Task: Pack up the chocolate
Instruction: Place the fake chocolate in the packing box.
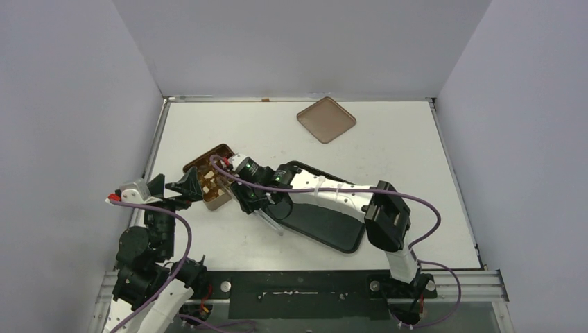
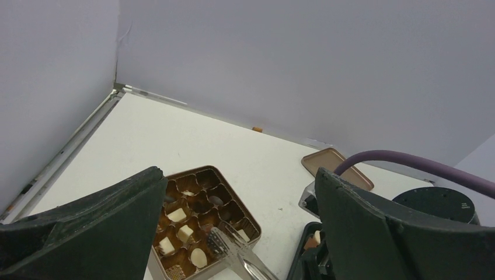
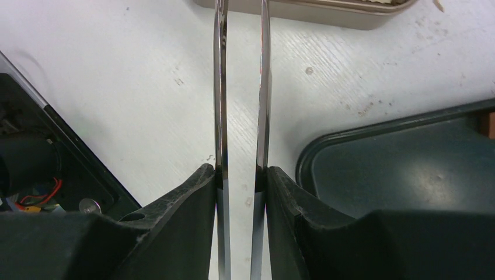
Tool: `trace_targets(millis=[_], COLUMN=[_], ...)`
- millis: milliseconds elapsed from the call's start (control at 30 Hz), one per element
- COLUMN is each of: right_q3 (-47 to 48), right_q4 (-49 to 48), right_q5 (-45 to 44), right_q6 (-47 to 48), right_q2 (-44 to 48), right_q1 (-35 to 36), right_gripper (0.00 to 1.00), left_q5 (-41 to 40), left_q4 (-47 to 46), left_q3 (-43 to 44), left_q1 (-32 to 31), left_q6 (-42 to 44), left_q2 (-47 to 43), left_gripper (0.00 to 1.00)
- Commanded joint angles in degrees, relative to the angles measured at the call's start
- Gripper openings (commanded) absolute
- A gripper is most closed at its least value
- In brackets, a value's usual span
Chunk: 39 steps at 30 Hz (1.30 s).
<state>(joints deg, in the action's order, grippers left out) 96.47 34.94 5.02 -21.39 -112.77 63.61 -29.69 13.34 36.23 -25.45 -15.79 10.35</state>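
The square gold-brown tin sits at the table's left, its cups showing in the left wrist view. Several cream-white chocolate pieces and a few dark ones lie in the cups. My right gripper is shut on metal tongs, whose flat tips hang over the tin's near cups with nothing visible between them. My left gripper stands wide open at the tin's left side, holding nothing. More pieces lie in the black tray.
A black tray lies right of the tin, under the right arm. The flat brown lid rests near the back wall. White walls close in the table on three sides.
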Motion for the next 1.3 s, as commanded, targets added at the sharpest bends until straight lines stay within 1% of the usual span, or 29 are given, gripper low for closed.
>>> trace_targets(millis=[0,467,867,1267], right_q3=[4.87,7.03,6.81,6.33], right_q4=[-1.20,-2.07,-1.72,-1.63], right_q5=[1.49,3.44,2.72,2.14], right_q6=[0.91,0.84,0.83,0.73], right_q2=[-1.45,-4.51,-4.22,-3.29], right_q1=[1.17,2.62,2.57,2.60], right_gripper=[0.14,0.21,0.35,0.36], left_q5=[-0.38,-0.29,-0.12,-0.02], left_q4=[-0.91,-1.13,-1.13,-1.20], left_q3=[1.01,0.82,0.78,0.77], left_q1=[0.05,0.06,0.14,0.14], left_q6=[0.85,1.03,0.98,0.95], left_q2=[-0.35,-0.31,-0.16,-0.19], left_gripper=[0.97,0.97,0.97,0.97])
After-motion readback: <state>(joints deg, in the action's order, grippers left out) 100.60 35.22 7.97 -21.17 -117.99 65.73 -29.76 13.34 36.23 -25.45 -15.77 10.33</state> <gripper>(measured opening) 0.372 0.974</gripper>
